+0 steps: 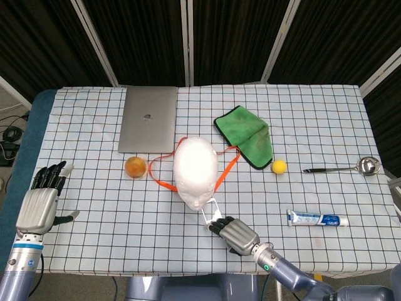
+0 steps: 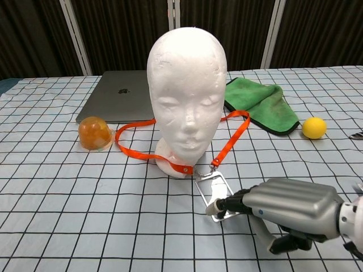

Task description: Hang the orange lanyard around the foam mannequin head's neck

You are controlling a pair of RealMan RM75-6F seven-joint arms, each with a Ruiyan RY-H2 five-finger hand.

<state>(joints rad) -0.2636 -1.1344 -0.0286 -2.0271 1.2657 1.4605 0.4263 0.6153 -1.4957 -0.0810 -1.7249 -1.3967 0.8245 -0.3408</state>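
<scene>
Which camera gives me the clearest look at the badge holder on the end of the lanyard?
The chest view: the badge holder lies close and large in front of the mannequin head, with the right robot hand at its near edge. In the head view it is small, partly hidden by that hand.

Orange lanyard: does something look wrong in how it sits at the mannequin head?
Yes. The orange lanyard loops around the foam head's base but lies low on the table instead of hanging on the neck. The right hand touches its clear badge holder.

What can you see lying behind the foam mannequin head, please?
A closed laptop and green cloth lie behind the mannequin head. The orange lanyard passes behind its neck, where it is hidden.
</scene>
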